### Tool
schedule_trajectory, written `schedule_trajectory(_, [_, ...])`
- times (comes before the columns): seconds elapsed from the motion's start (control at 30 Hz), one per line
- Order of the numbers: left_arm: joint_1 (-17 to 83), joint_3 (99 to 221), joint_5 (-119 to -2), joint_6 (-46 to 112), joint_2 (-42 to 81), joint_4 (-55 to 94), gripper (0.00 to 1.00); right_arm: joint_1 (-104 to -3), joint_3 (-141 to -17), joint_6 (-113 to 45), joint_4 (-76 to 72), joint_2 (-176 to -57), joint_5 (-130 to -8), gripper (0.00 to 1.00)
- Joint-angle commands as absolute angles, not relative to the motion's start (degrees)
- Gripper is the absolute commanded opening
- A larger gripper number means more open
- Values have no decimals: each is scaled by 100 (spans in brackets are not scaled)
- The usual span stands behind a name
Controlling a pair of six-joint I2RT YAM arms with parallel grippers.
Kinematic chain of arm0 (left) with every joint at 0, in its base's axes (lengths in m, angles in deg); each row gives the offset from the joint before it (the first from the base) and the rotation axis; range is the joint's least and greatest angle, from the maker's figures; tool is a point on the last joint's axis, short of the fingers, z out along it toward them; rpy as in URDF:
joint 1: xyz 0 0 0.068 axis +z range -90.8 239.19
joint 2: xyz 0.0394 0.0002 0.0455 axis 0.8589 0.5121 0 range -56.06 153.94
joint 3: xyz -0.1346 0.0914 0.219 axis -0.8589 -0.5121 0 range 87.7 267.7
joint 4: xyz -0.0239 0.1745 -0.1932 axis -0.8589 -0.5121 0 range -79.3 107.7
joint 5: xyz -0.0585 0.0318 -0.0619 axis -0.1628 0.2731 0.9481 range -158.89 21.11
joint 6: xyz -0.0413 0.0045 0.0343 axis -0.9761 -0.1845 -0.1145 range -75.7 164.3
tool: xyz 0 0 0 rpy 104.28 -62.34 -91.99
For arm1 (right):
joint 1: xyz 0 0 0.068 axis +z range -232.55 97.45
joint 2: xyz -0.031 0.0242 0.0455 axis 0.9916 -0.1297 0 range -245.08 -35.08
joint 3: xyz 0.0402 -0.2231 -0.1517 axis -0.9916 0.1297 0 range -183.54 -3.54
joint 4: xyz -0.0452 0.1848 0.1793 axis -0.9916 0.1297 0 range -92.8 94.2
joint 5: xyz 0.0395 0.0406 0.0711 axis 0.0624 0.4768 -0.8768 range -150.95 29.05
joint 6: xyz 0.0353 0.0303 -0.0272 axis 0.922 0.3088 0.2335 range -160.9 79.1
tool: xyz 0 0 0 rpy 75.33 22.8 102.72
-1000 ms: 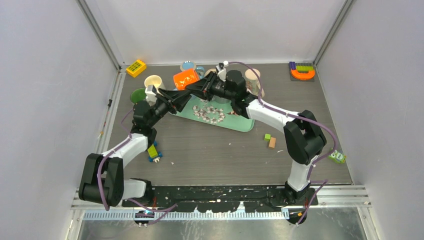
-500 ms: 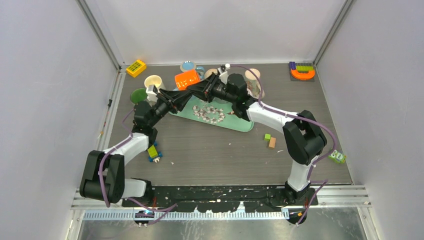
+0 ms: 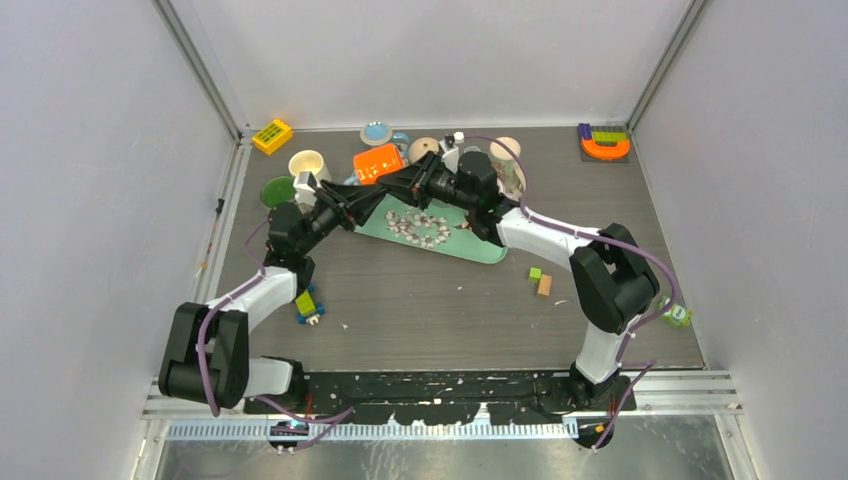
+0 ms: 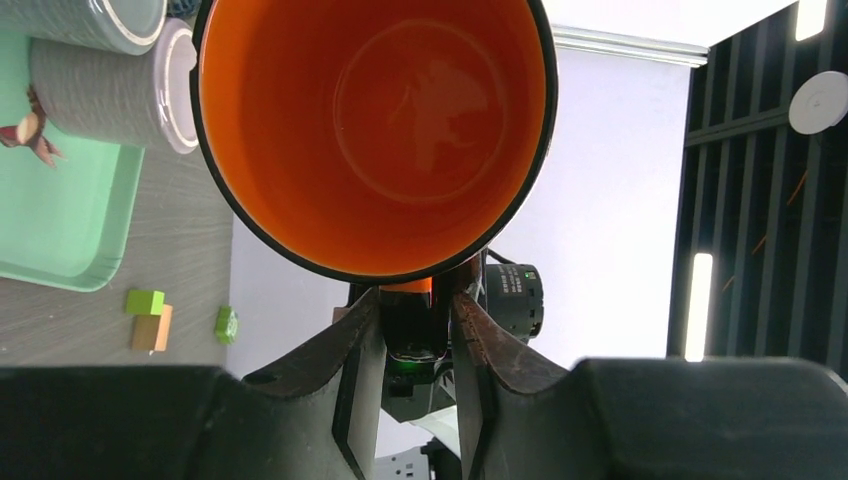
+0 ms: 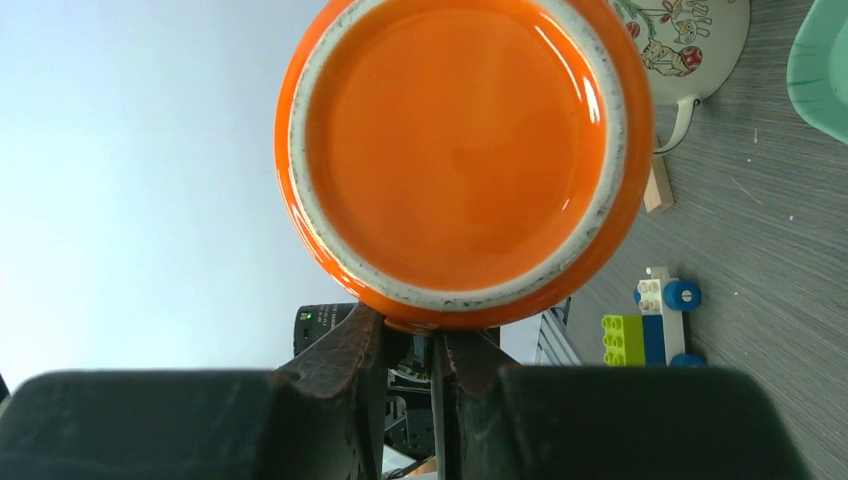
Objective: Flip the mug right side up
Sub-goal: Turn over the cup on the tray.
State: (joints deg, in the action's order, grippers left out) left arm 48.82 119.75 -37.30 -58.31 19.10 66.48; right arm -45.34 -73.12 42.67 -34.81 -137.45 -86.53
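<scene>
Mug point(image 3: 378, 163) has turned slightly since a second ago. Left end effector point(image 4: 415, 325) and right end effector point(image 5: 412, 340) both pinch its handle point(image 4: 408, 287).

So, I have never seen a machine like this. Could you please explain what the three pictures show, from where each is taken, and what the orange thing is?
These are two robot arms bolted at the near edge of a table. The wide picture looks down from above. The other two come from small cameras on the wrists, so each shows its own dark fingers at the bottom. The orange thing is a mug, held on its side between both arms. The left end effector looks into its open mouth; the right end effector sees its flat bottom. The right one appears closed on it; the left is still tightening. On the table lie a green tray with small scraps, some cups and toy blocks.
</scene>
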Motion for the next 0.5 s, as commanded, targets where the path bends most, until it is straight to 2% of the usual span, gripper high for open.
schedule_trajectory(0.0, [4997, 12037, -4004, -5544, 1726, 6400, 30, -4502, -7403, 4207, -4200, -13098, -8899, 1])
schedule_trajectory(0.13, [4996, 12105, -3986, -5464, 1716, 6331, 26, -4508, -7372, 4199, -4193, -13066, -8908, 1])
schedule_trajectory(0.27, [4997, 12205, -3957, -5325, 1670, 6128, 17, -4502, -7341, 4149, -4125, -13018, -8925, 1])
schedule_trajectory(0.4, [4997, 12367, -3893, -5047, 1567, 5789, 1, -4493, -7300, 4089, -4067, -13004, -8942, 1])
schedule_trajectory(0.47, [4994, 12483, -3842, -4832, 1478, 5531, 0, -4496, -7289, 4028, -3999, -13003, -8943, 1])
